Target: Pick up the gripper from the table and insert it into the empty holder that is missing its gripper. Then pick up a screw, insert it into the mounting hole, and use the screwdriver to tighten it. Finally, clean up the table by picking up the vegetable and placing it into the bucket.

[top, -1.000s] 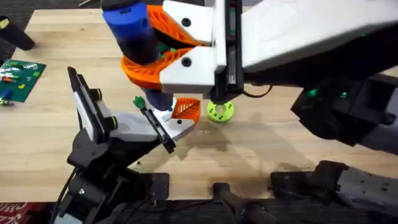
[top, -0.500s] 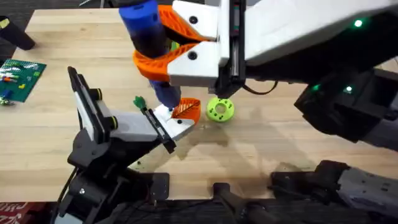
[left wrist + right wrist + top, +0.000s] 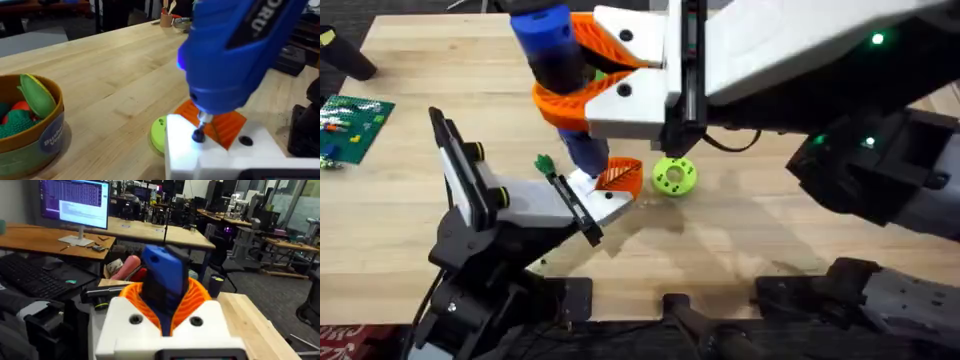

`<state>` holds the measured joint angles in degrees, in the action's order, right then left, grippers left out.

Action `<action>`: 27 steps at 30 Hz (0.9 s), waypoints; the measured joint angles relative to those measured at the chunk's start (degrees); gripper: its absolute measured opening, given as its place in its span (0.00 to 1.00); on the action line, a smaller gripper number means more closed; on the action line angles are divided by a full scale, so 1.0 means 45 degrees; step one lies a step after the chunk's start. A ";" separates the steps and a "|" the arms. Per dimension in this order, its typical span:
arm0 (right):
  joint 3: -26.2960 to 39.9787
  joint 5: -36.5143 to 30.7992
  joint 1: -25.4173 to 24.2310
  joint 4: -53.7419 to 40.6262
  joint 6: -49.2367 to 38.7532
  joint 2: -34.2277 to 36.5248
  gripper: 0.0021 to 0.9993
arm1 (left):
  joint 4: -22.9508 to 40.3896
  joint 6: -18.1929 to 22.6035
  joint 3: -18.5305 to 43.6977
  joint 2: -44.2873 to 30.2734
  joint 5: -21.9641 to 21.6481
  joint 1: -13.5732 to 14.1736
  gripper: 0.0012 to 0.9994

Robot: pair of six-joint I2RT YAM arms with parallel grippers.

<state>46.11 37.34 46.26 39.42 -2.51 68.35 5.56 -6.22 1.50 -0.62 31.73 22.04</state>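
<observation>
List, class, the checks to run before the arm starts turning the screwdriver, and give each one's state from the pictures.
1. Screwdriver held in the right gripper: ok.
2. Bit on the screw: ok.
3. Screw sits in the holder: ok; depth cannot tell.
4. Orange gripper seated in the holder: ok.
5. Left gripper steadying the holder: cannot tell.
6. Bucket clear of the work: ok.

screwdriver (image 3: 235,55) "ORU", bucket (image 3: 31,127) "Bus"
</observation>
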 joint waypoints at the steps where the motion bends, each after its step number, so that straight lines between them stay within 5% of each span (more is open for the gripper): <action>1: 0.0000 -0.0004 0.0000 -0.0004 0.0031 0.0006 0.07 | 0.0000 0.0000 0.0000 0.0000 0.0004 0.0000 0.01; 27: 0.0000 0.0004 0.0000 0.0300 0.0181 0.0018 0.07 | -0.0004 0.0000 0.0000 0.0000 0.0000 0.0000 0.01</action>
<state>46.11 37.36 46.26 40.77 -1.69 68.43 5.55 -6.22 1.50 -0.62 31.73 22.04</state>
